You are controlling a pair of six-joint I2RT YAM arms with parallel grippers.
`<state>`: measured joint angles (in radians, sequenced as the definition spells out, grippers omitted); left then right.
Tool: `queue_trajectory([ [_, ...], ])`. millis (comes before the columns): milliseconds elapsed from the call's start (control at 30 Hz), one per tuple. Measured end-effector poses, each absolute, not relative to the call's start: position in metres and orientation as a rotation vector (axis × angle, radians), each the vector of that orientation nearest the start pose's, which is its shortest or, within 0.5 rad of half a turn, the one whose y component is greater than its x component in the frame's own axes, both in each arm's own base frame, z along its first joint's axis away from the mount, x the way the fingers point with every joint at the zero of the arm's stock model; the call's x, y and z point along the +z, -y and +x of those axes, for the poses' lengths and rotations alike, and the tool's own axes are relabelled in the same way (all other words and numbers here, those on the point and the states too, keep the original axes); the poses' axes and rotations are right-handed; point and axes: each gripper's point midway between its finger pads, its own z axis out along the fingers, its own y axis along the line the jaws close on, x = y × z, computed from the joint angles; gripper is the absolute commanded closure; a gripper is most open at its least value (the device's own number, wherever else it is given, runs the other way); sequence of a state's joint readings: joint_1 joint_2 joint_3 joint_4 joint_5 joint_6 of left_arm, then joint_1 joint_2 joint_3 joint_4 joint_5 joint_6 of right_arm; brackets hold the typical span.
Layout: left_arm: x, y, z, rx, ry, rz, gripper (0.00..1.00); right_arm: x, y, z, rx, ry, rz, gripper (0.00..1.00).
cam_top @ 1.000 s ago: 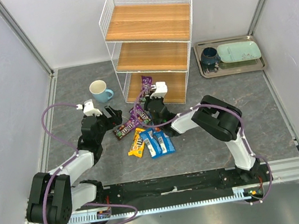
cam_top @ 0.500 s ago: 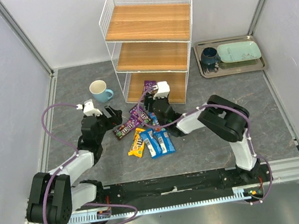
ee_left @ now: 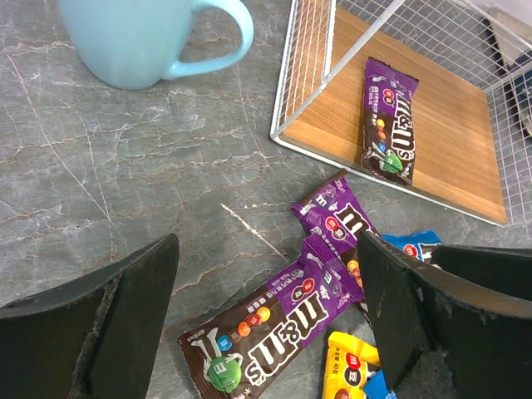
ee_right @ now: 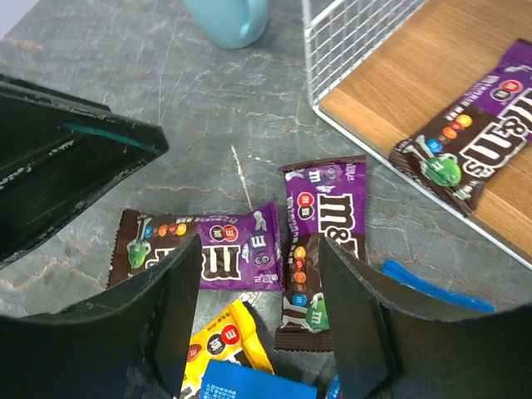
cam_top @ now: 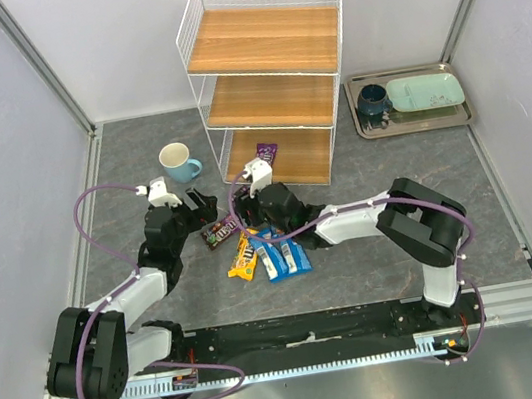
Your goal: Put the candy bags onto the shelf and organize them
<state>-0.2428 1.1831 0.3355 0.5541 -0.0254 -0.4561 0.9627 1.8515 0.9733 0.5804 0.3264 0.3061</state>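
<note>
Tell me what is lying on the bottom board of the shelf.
One purple candy bag lies flat on the bottom board, near its front edge. The board's back part is covered by the middle board from above, so nothing more can be confirmed there.

From above, my right arm covers part of the purple packets on the table, and their print is too small to read. On the left wrist camera the mug is cut off at the top and the yellow packet at the bottom, and I see only a corner of a blue packet beside the finger.
</note>
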Motion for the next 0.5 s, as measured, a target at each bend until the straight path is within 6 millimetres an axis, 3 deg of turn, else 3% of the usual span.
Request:
queue_trajectory([
  [100, 0.106, 0.099, 0.342, -0.458, -1.877, -0.219, 0.06, 0.102, -0.405, 0.330, 0.571, -1.879, -0.460, 0.36],
  [233, 0.106, 0.099, 0.342, -0.458, -1.877, -0.219, 0.06, 0.091, -0.397, 0.331, 0.508, -1.920, -0.494, 0.37],
  [500, 0.106, 0.099, 0.342, -0.457, -1.878, -0.219, 0.06, 0.064, -0.377, 0.354, 0.402, -2.008, -0.493, 0.38],
])
